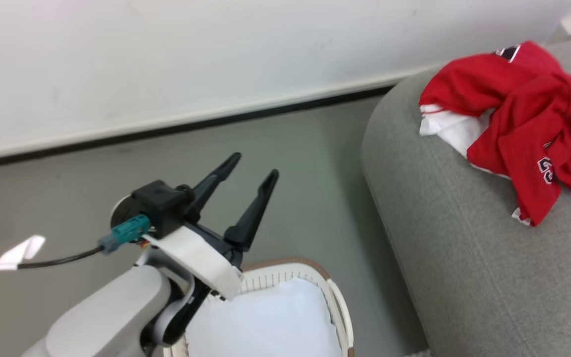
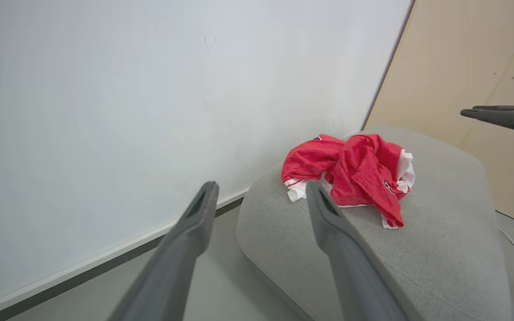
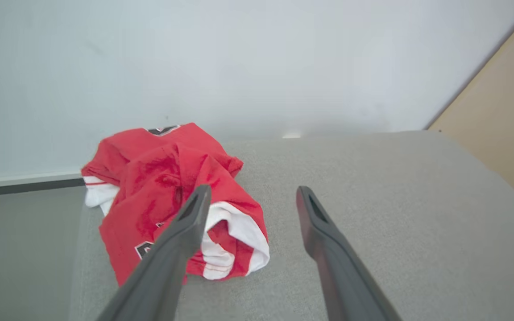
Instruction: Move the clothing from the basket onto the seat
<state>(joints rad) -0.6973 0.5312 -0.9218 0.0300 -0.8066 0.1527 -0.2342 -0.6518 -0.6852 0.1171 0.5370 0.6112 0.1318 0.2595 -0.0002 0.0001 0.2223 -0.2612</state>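
Lying crumpled at the head view's upper right, the bright-red, white-trimmed fabric clothing [image 1: 513,99] rests on the large light-grey upholstered seat [image 1: 464,258]; left pincer [image 1: 256,164] and right pincer [image 3: 252,191] gape, empty.

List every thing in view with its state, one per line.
red clothing: crumpled heap lying on the seat, ungripped.
seat: carrying that heap near its rounded edge.
basket: upright on the floor, no red fabric visible inside.
left gripper: open, empty, above the basket.
right gripper: open, empty, above the seat.
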